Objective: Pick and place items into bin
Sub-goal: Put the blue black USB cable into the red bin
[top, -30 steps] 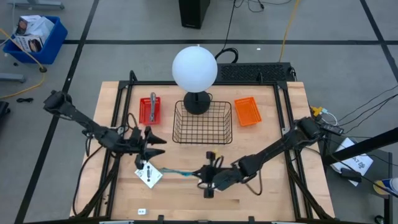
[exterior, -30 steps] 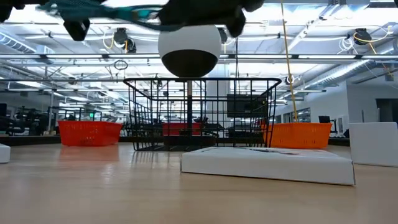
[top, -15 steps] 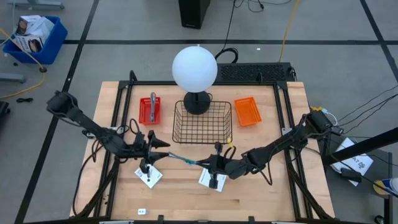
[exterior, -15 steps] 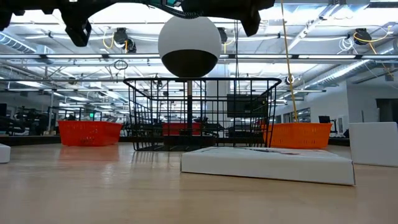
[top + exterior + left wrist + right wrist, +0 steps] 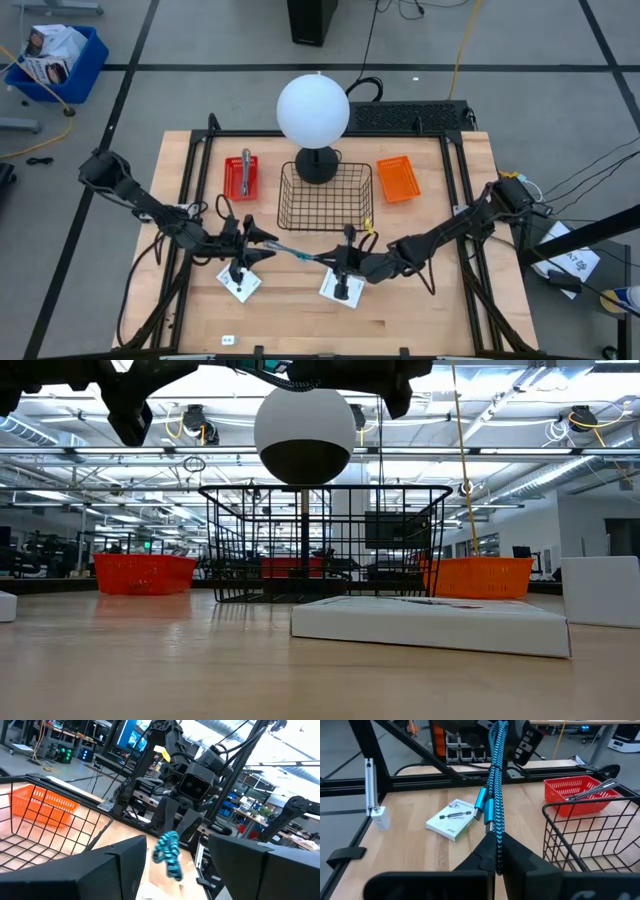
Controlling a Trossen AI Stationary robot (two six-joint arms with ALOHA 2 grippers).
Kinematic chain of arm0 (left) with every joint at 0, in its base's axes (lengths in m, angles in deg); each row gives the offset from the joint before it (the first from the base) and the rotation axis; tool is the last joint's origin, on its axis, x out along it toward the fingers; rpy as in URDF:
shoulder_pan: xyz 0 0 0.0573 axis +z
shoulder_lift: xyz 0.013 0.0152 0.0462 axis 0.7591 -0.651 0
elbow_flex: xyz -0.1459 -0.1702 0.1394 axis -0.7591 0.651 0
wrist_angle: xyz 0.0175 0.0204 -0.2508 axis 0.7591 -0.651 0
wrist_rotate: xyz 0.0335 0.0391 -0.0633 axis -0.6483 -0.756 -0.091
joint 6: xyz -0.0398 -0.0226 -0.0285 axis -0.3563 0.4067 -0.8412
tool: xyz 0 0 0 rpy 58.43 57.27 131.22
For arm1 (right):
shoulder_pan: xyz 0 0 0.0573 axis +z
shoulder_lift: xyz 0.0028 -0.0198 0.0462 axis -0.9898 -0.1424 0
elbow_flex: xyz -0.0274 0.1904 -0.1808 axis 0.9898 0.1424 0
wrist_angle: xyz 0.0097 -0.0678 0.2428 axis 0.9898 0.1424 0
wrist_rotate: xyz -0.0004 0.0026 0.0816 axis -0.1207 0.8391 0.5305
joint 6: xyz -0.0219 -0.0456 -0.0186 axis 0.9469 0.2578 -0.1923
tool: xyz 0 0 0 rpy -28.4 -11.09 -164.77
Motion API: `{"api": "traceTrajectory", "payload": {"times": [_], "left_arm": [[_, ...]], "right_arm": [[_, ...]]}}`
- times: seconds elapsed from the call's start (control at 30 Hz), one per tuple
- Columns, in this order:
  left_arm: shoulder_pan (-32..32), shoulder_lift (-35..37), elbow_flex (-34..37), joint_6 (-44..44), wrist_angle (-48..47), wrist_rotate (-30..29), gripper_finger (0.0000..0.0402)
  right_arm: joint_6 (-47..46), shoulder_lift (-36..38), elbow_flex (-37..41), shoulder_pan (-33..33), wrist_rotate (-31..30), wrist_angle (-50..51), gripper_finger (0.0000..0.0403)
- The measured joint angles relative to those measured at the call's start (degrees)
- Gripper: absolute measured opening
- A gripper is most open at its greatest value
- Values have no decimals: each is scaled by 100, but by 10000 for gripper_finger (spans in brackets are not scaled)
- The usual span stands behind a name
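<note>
1. Two dark arms meet over the near half of the wooden tabletop [image 5: 420,300] in the high view, the left tool [image 5: 262,243] and the right tool [image 5: 338,262] facing each other with a blue braided cable [image 5: 297,256] stretched between them.
2. We see the grip only in the right wrist view: the right tool [image 5: 496,851] is pinched closed on the folded cable [image 5: 494,780], whose metal plugs hang free above the wood.
3. The left wrist view shows what the overhead one hides: the left tool [image 5: 170,857] stands half open, the cable's looped end [image 5: 168,853] between its fingers [image 5: 125,865]; we cannot tell whether they touch it.
4. From above, a white flat box with a dark mark [image 5: 240,283] lies under the left tool, and a second white flat box [image 5: 340,287] under the right one.
5. A tiny white cube [image 5: 228,341] sits alone near the front edge, well apart from both.
6. The black wire basket [image 5: 326,197] stands mid-table, in front of the white globe lamp [image 5: 313,109].
7. A small red bin [image 5: 240,178] left of the basket holds a grey metal tool; a small orange bin [image 5: 398,179] sits right of it.
8. The low view shows the boxes' thickness: one white box [image 5: 430,624] lies flat before the basket [image 5: 325,545].
</note>
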Motion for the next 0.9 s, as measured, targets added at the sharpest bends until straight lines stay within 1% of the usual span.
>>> {"api": "traceTrajectory", "payload": {"times": [0.1,0.2,0.3,0.4,0.57,0.7,0.77,0.9], "left_arm": [[0,-1,-2,-9,-50,-8,213],[2,0,-2,-3,-47,-9,192],[2,0,-2,10,-46,-26,157],[27,0,-2,15,-50,-74,118],[79,0,-2,17,-68,-73,58],[77,0,-4,39,-72,-72,16],[79,0,-4,32,-74,-72,15],[79,45,-4,-97,-81,-78,30]], "right_arm": [[1,0,-1,-51,13,-87,6],[2,0,-2,-101,24,-106,6],[0,-4,-2,-130,61,-100,6],[-49,-5,-2,-155,339,-111,6],[-15,-9,-2,-155,309,-121,7],[22,-9,-2,-155,301,-125,22],[108,-9,-2,-155,298,-128,36],[239,-9,-7,-150,296,-12,72]]}}
